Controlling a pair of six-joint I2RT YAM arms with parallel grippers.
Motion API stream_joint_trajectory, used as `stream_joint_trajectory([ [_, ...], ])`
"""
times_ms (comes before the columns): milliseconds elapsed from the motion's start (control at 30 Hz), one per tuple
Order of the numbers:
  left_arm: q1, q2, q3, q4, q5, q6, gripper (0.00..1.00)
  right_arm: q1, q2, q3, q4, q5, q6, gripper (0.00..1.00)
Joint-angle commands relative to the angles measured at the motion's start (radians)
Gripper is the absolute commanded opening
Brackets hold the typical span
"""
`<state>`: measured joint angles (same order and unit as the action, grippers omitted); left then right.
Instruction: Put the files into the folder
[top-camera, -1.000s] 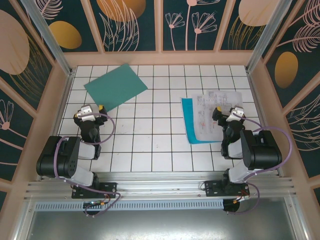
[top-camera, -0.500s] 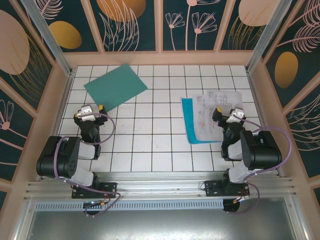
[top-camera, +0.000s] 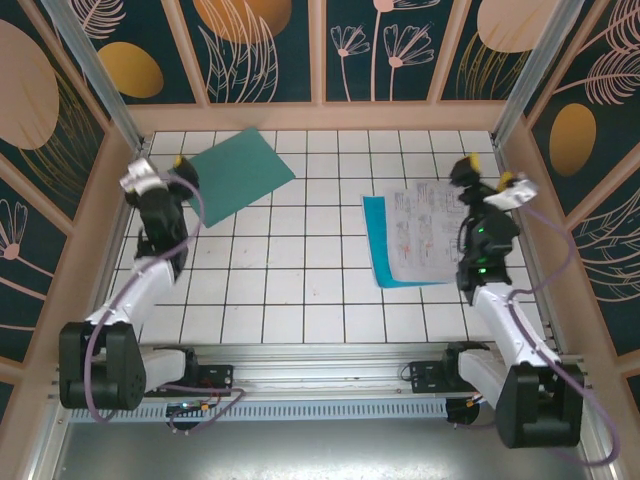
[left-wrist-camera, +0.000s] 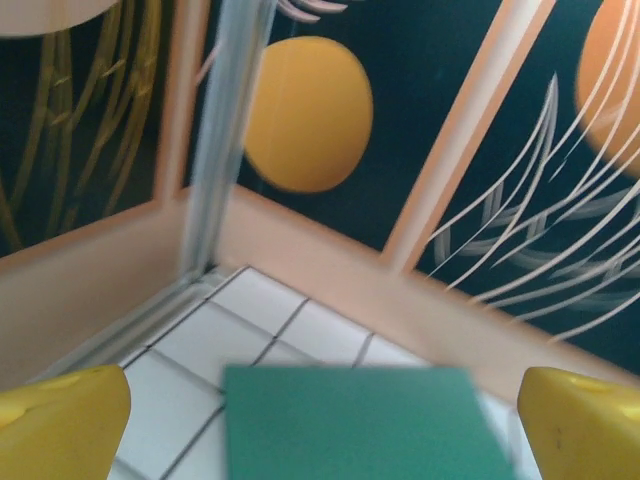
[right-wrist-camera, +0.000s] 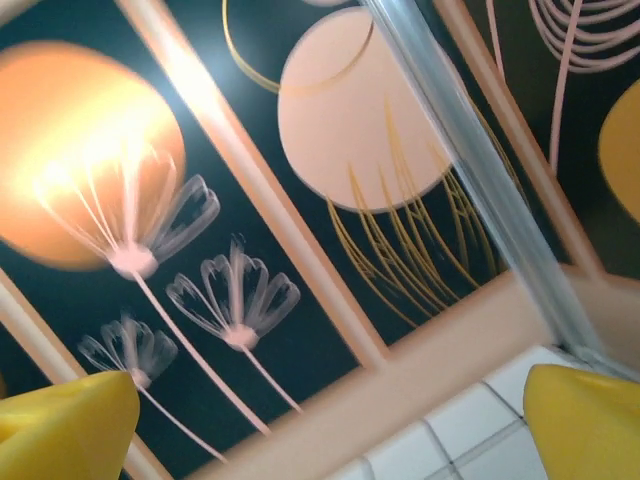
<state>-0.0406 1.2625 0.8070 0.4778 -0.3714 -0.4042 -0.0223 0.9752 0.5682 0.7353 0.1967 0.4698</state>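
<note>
Top view, table (top-camera: 310, 290): we see white tiles with dark joints, boxed in by walls (top-camera: 270, 45) painted with plants.
Top view, folder (top-camera: 232, 172): dark teal-green, lying flat at the far left of the table, turned at an angle to the tile lines.
Top view, files (top-camera: 425, 228): white printed sheets on the right half of the table. They are loosely stacked over a cyan sheet (top-camera: 377, 240), whose left strip shows beneath them, and lie well apart from the folder.
Top view, left end effector (top-camera: 168, 168): raised beside the folder's left corner; we cannot tell from here whether it touches.
Top view, right end effector (top-camera: 484, 168): raised near the far right corner of the files, its yellow tips spread.
Left wrist, folder (left-wrist-camera: 360, 425): flat on the tiles ahead, near the metal corner post (left-wrist-camera: 225, 150).
Left wrist, left fingers (left-wrist-camera: 60, 420): yellow, at both lower corners of the view and wide apart. Nothing is gripped, so we read this end effector as released.
Right wrist, right fingers (right-wrist-camera: 590, 420): yellow, equally wide apart and empty, so also released. Beyond them we see the painted wall and a few white tiles.
</note>
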Motion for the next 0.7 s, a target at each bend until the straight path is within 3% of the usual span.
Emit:
stream_joint_trajectory([
  [0,0.002,0.171,0.245,-0.496,0.135,-0.165,0.99,-0.017,0.081,0.128,-0.485,-0.192,0.29,0.99],
  [67,0.003,0.327,0.419,-0.644,0.212,-0.176,0.99,0.077,0.149,0.265,-0.679,-0.077,0.225,0.99],
  [133,0.002,0.48,0.578,-0.784,0.209,-0.186,0.96,0.146,0.226,0.376,-0.807,-0.054,0.175,0.99],
  [200,0.002,0.59,0.676,-0.843,0.222,-0.175,0.91,0.182,0.286,0.449,-0.905,-0.066,0.179,0.99],
  [367,0.002,0.843,0.92,-0.985,0.314,-0.163,0.65,0.255,0.355,0.485,-0.944,-0.171,0.186,0.96],
  [500,0.002,0.959,0.979,-1.033,0.32,-0.188,0.5,0.296,0.397,0.488,-0.944,-0.231,0.188,0.92],
  [667,0.002,0.98,0.907,-1.017,0.356,-0.223,0.47,0.326,0.431,0.491,-0.942,-0.278,0.197,0.9],
])
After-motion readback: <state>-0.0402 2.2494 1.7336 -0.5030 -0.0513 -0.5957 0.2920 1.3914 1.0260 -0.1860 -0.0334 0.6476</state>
